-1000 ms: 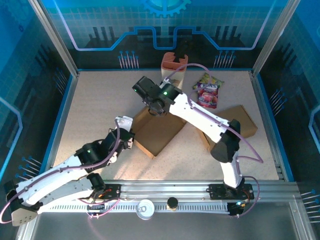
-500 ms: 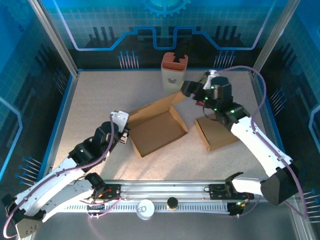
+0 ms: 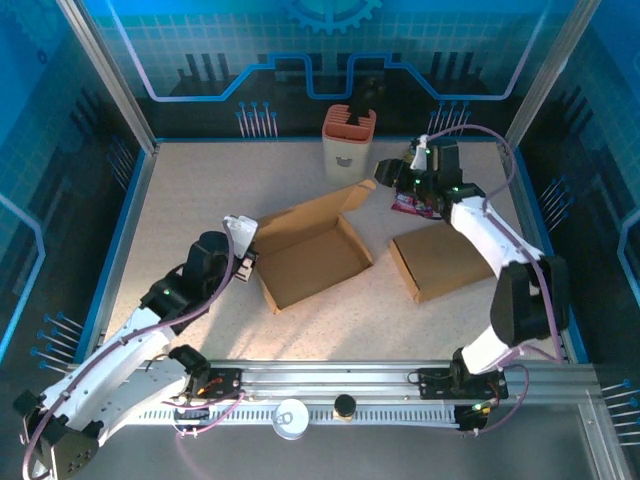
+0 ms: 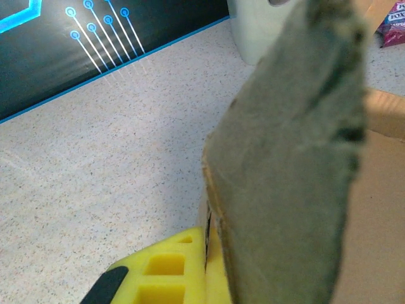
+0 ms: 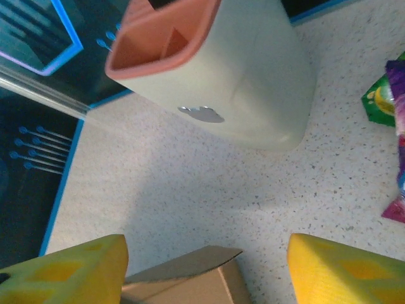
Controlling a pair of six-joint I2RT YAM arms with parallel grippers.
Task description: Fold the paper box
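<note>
The paper box point(image 3: 310, 258) lies open in the middle of the table, brown, walls raised, one flap point(image 3: 353, 196) sticking out at its far right corner. My left gripper point(image 3: 243, 252) is shut on the box's left wall. In the left wrist view that cardboard wall point(image 4: 297, 158) rises close to the lens beside a yellow finger point(image 4: 168, 269). My right gripper point(image 3: 386, 174) hangs open just past the far right flap. The right wrist view has the flap tip point(image 5: 190, 273) low between the two yellow fingers point(image 5: 69, 269), touching neither.
A beige holder with an orange rim point(image 3: 348, 140) stands at the back, near the right gripper. A snack bag point(image 3: 412, 202) lies under the right arm. A second flat cardboard piece point(image 3: 440, 262) lies to the right of the box.
The right arm has swung off the box toward the back right and its jaws have opened. The box now lies open and uncovered. The left gripper kept its hold and shifted slightly left.
</note>
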